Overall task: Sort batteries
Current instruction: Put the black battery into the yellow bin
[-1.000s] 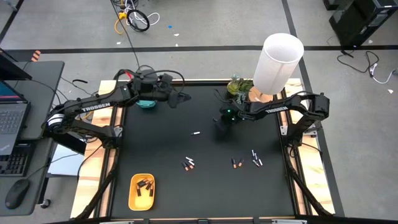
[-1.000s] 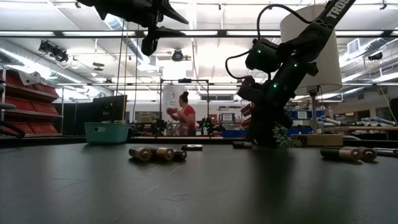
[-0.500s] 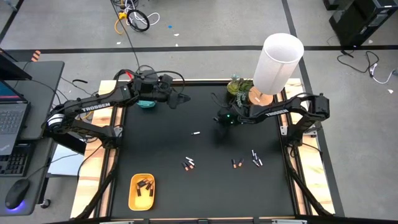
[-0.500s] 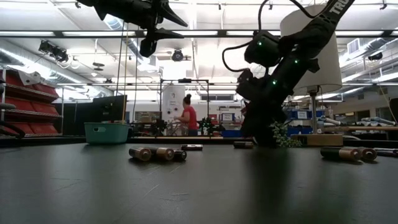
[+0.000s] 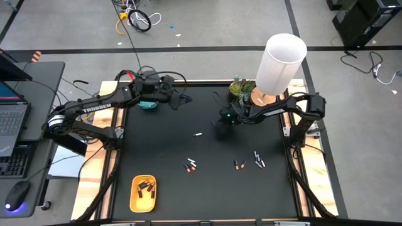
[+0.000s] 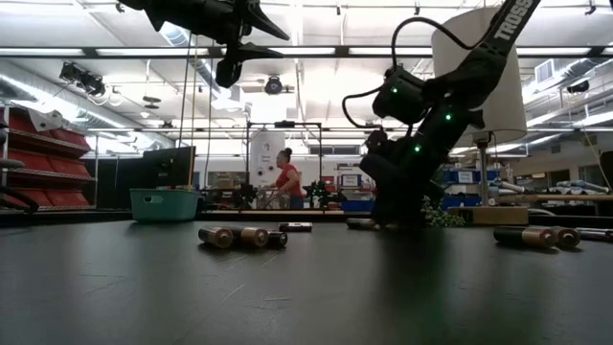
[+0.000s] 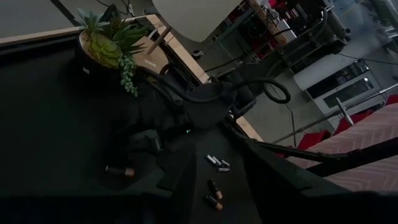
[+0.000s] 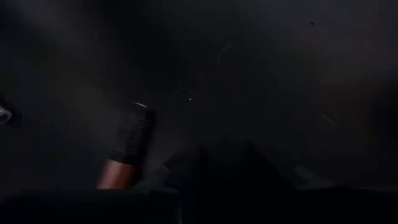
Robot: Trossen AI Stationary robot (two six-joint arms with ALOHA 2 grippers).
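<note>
The right gripper (image 5: pixel 221 127) hangs low over the black table (image 5: pixel 157 144), near the far edge. Its view is very dark, so I cannot tell whether its fingers are apart or together. A dark battery with a copper end (image 8: pixel 125 155) lies on the table just in front of it, seemingly not held. A pale battery (image 5: pixel 198 134) lies a little nearer the table's middle. Farther toward the near edge lie more batteries (image 5: pixel 191 166) in small clusters. Farthest off, the yellow tray (image 5: pixel 143 193) holds dark batteries. The left gripper (image 5: pixel 186 98) waits raised near the far edge, fingers apart, by a teal tray (image 5: pixel 148 105).
</note>
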